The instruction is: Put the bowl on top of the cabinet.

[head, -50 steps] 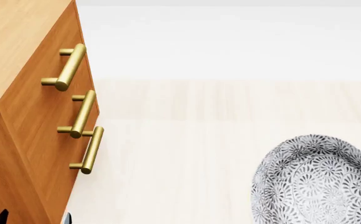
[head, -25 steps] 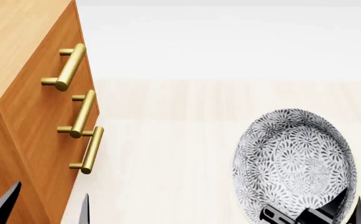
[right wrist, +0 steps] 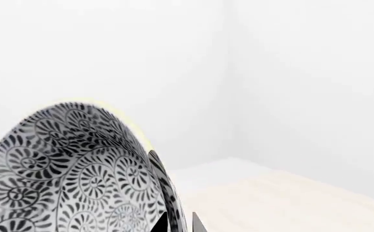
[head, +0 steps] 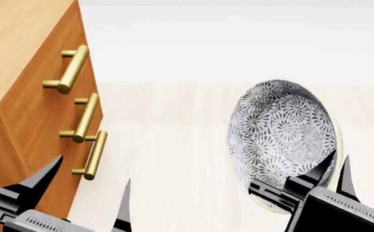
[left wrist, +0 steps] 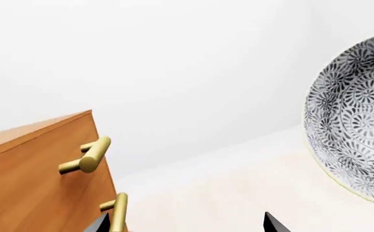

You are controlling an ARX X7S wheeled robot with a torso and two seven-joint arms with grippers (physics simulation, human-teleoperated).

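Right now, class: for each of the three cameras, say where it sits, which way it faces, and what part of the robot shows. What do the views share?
Head view: from the robot's head, looking forward and down at cabinet, bowl, left gripper and right gripper.
Left wrist view: near the left gripper, facing cabinet and bowl.
Right wrist view: near the right gripper, close on the bowl.
All share the bowl.

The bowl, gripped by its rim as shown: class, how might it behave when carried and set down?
The bowl looks rigid glazed ceramic, so probably slippery and breakable. The right gripper pinches only its rim with the bowl tilted, so it may swing or slip. Its rounded body could rock on the cabinet.
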